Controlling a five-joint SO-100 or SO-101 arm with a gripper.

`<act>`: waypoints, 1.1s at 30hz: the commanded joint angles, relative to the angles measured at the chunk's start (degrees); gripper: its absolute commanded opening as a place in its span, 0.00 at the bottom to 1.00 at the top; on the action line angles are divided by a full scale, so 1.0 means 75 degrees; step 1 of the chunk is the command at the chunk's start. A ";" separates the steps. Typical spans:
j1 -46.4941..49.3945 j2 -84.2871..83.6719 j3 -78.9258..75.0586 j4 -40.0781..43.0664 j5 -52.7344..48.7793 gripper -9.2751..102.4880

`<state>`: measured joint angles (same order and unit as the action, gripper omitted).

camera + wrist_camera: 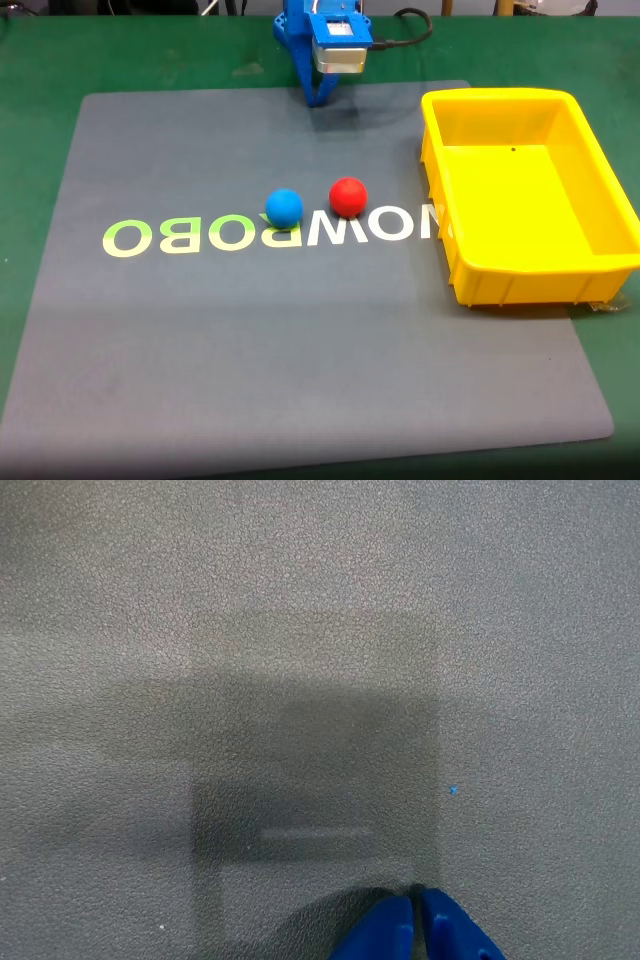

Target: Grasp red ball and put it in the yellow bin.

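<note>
The red ball (348, 196) rests on the grey mat near its middle, just right of a blue ball (284, 207). The yellow bin (600, 150) stands on the mat's right side, nothing inside it. My blue gripper (318, 98) hangs folded at the mat's far edge, well behind both balls. In the wrist view the gripper (416, 892) enters from the bottom edge with its two blue fingertips pressed together over bare mat, holding nothing.
The grey mat (300, 340) with pale "MOWROBO" lettering (270, 232) lies on a green table (40, 60). A black cable (410, 35) runs behind the arm base. Open mat lies in front of the balls.
</note>
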<state>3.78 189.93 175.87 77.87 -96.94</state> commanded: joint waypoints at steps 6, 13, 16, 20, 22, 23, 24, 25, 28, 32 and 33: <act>0.0105 0.0070 0.0234 0.0117 -0.0023 0.08; 0.0082 0.0070 0.0234 0.0117 -0.0035 0.08; 0.0035 0.0070 0.0234 0.0117 0.0047 0.08; 0.0070 0.0070 0.0234 0.0117 0.0047 0.08; 0.0070 0.0070 0.0234 0.0117 0.0047 0.08; 0.0059 0.0070 0.0234 0.0117 0.0047 0.08; 0.0035 0.0070 0.0234 0.0117 0.0070 0.08; 0.0012 0.0070 0.0234 0.0117 0.0082 0.08; -0.0094 0.0070 0.0234 0.0129 0.0141 0.08; -0.0117 0.0070 0.0234 0.0129 0.0199 0.08; -0.0117 0.0070 0.0234 0.0129 0.0211 0.08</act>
<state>3.43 189.93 175.87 77.96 -96.06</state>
